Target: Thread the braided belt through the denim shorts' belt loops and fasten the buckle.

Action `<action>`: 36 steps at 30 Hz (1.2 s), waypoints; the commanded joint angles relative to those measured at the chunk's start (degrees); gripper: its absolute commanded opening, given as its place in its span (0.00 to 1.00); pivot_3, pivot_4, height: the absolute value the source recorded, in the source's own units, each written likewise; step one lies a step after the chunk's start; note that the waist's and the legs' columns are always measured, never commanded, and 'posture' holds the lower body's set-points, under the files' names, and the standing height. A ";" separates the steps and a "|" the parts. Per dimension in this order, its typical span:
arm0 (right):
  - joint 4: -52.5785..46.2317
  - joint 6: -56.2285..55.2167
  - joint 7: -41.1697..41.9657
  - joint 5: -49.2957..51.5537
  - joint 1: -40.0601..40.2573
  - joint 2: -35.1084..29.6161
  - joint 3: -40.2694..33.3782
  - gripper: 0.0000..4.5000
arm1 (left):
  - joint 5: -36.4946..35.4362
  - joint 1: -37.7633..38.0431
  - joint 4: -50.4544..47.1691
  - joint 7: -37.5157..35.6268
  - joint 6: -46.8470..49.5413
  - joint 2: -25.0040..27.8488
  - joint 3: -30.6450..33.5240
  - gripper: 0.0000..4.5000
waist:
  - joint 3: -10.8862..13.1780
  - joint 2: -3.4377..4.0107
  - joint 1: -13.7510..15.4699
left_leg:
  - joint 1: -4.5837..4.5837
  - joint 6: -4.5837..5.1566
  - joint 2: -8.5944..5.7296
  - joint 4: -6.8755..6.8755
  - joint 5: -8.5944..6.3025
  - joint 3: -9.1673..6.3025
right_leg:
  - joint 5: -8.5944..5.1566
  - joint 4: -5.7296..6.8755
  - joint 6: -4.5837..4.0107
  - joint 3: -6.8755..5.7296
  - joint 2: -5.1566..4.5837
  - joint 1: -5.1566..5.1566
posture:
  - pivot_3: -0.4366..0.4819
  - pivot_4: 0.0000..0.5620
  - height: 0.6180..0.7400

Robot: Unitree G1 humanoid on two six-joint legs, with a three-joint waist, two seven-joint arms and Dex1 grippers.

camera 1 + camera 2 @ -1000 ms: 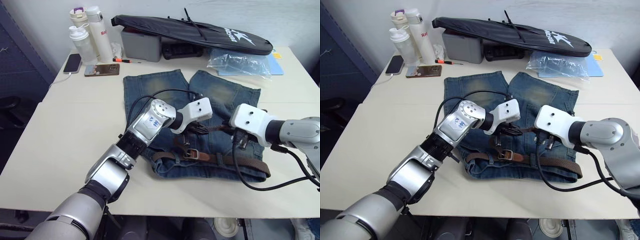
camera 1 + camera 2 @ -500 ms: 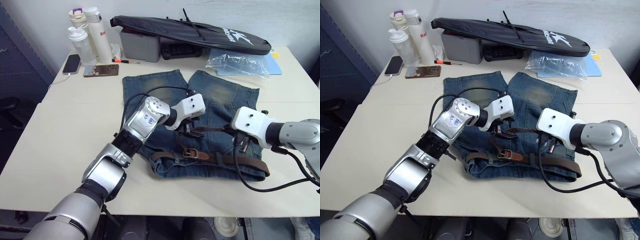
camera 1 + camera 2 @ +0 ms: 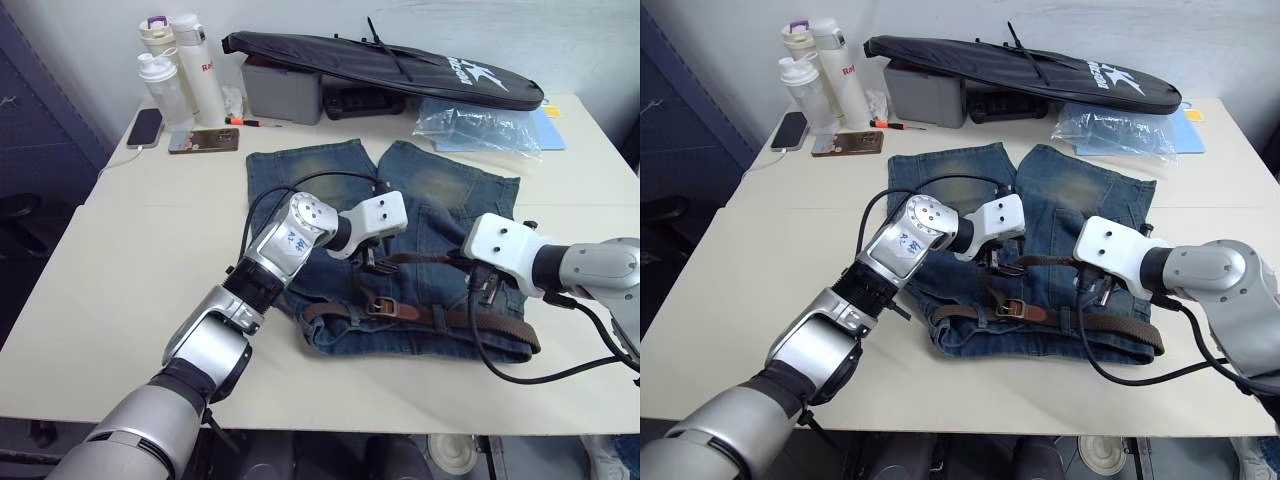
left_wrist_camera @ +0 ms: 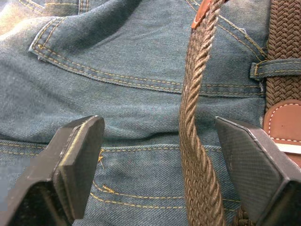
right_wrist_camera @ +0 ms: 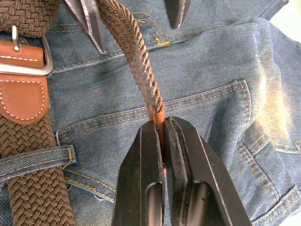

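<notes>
The denim shorts (image 3: 440, 200) lie flat at the table's middle, waistband toward me. The braided belt (image 3: 480, 322) runs along the waistband under a belt loop (image 4: 277, 67). Its free end rises in an arc past the silver buckle (image 3: 380, 307). My right gripper (image 5: 161, 123) is shut on the belt's tan tip and holds it just above the denim. My left gripper (image 4: 157, 127) is open, one finger on either side of the raised strap (image 4: 193, 117), which passes nearer one finger (image 4: 254, 165).
A long black bag (image 3: 400, 60), a grey box (image 3: 280, 90) and a clear plastic bag (image 3: 480, 125) line the far edge. Bottles (image 3: 185, 70) and two phones (image 3: 145, 127) sit at the far left. Black cables loop from both wrists over the shorts.
My left gripper has opened off the strap and drawn slightly to the left. The right gripper has just closed on the belt tip in about the same place.
</notes>
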 commanded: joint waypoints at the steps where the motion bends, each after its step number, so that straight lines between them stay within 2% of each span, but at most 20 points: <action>1: -2.13 0.39 0.22 0.39 -0.46 0.12 -2.40 0.00 | 0.46 -2.23 -0.48 -0.14 -0.68 0.11 0.80 0.46 | 0.00 0.00 -0.10 | 0.00 0.00 0.00 0.00 0.00 0.00 | 0.00 0.01 0.00 0.00 0.00 0.00 | 0.48 0.27 0.23; 5: -2.24 0.71 0.21 0.47 -0.51 0.35 -2.57 0.00 | -0.43 -2.64 -0.74 -0.26 0.92 -0.30 1.94 0.08 | -0.01 0.01 -0.13 | 0.01 0.00 0.01 0.02 0.00 0.00 | 0.00 0.05 0.00 0.00 0.00 0.00 | 0.48 0.27 0.23; 6: -2.30 0.78 0.12 0.48 -0.61 0.47 -2.61 0.00 | -0.46 -2.70 -0.79 -0.24 1.10 -0.33 2.01 0.02 | -0.01 0.01 -0.13 | 0.01 0.00 0.01 0.03 0.00 0.00 | 0.00 0.06 0.00 0.00 0.00 0.00 | 0.48 0.27 0.23; 10: -2.43 1.51 -0.71 1.62 -1.13 2.15 -3.72 0.00 | -0.84 -2.84 -0.67 0.20 2.04 -0.60 2.70 0.02 | -0.01 0.01 -0.31 | 0.01 0.00 0.01 0.04 0.00 0.00 | 0.00 0.07 0.00 0.00 0.00 0.00 | 0.48 0.27 0.23; 13: -3.65 2.65 0.46 3.31 -0.29 2.07 -5.51 0.24 | -0.96 -2.47 -1.05 0.99 3.15 -0.73 3.64 0.00 | -0.02 0.04 -0.68 | 0.00 0.00 0.01 0.05 0.00 -0.01 | 0.00 0.10 0.00 0.00 0.00 -0.01 | 0.48 0.27 0.23; 16: -5.08 3.60 1.72 4.94 2.26 1.04 -9.14 0.52 | -1.21 -1.44 -2.28 1.67 4.81 -0.61 4.64 0.00 | -0.03 0.04 -0.75 | 0.01 0.01 0.01 0.04 0.00 -0.02 | 0.00 0.12 0.00 -0.01 0.00 0.00 | 0.48 0.27 0.23; 20: -7.96 1.97 3.32 4.43 7.62 -0.86 -13.50 0.96 | -1.32 1.08 -4.26 3.04 8.64 0.32 5.70 0.00 | -0.04 0.06 -0.80 | 0.00 0.02 0.00 0.04 -0.01 -0.03 | 0.00 0.16 0.00 -0.01 -0.01 0.01 | 0.48 0.27 0.23; 21: -9.78 3.09 3.44 5.54 8.97 -0.58 -13.82 0.98 | -1.39 1.79 -4.45 3.85 9.78 0.49 6.28 0.00 | -0.04 0.06 -0.82 | 0.02 0.03 0.00 0.04 -0.01 -0.03 | 0.00 0.18 0.00 0.00 -0.02 0.01 | 0.48 0.27 0.23; 24: -14.25 5.31 2.88 7.71 12.16 0.86 -12.50 0.98 | -1.16 2.74 -4.48 5.43 10.90 1.30 7.10 0.00 | -0.04 0.07 -0.92 | 0.06 0.03 0.02 0.04 -0.01 -0.03 | 0.00 0.27 0.00 0.00 0.00 0.01 | 0.48 0.27 0.23; 27: -16.57 4.33 -0.96 6.00 13.56 4.15 -7.56 0.98 | 0.51 2.13 -2.67 6.66 8.96 2.94 6.52 0.00 | -0.02 0.03 -0.99 | 0.06 0.03 0.05 0.04 -0.01 -0.04 | 0.00 0.35 0.00 0.00 0.02 0.00 | 0.48 0.27 0.23; 33: -13.47 -1.15 -6.85 -3.38 13.19 7.82 4.47 0.98 | 0.39 0.47 -0.16 7.62 7.89 3.19 6.92 0.00 | -0.03 0.04 -0.83 | 0.06 0.04 0.00 0.21 0.00 -0.03 | 0.00 0.44 0.00 0.06 -0.06 0.00 | 0.48 0.27 0.23; 36: -11.35 -3.21 -7.85 -5.73 12.79 9.20 7.21 0.98 | 0.44 0.25 -0.15 7.48 7.81 3.05 6.66 0.00 | -0.04 0.04 -0.94 | 0.05 0.04 0.00 0.23 0.00 -0.02 | 0.00 0.49 0.00 0.06 -0.06 0.00 | 0.48 0.27 0.23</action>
